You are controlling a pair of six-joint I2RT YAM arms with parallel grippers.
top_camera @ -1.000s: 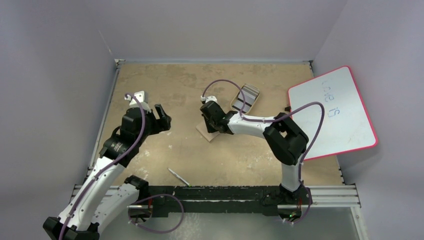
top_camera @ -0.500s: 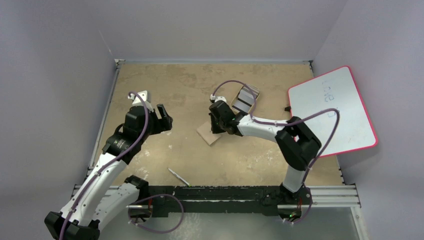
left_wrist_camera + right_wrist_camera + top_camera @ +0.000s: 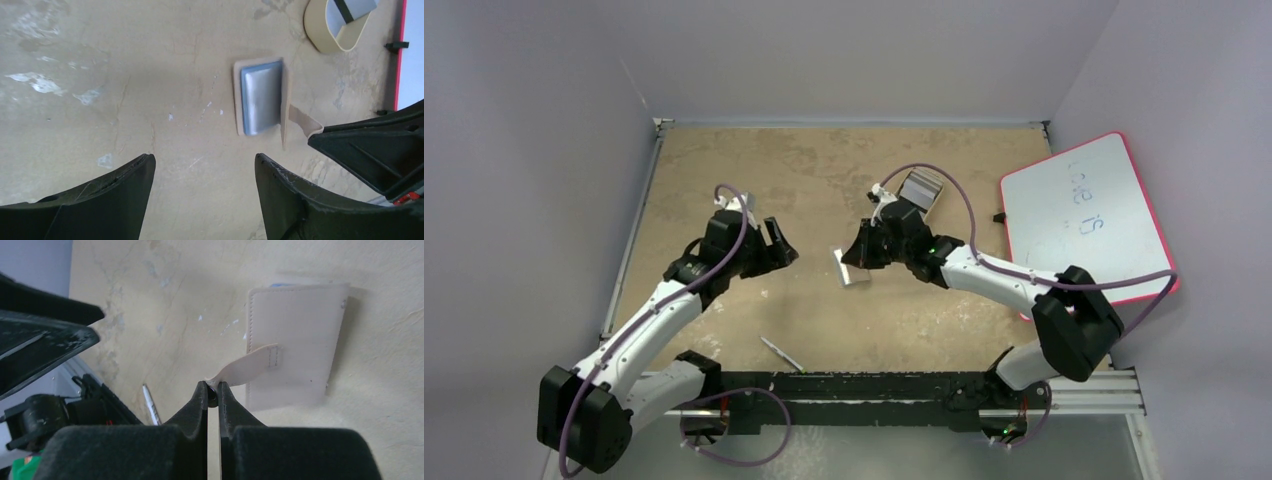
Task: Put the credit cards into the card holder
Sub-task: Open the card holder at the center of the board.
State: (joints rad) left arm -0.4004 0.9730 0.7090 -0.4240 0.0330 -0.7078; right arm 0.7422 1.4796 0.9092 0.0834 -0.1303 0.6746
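The card holder is lying mid-tabletop, half opened. I am pinching its snap tab in the closed right end effector, lifting gently to avoid dragging it. The left end effector is hovering open nearby, ready to pin the lower flap.

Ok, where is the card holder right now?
The card holder sits mid-table in the top view, between the two arms and just nearer than the beige tray; the right gripper is shut on its snap tab.
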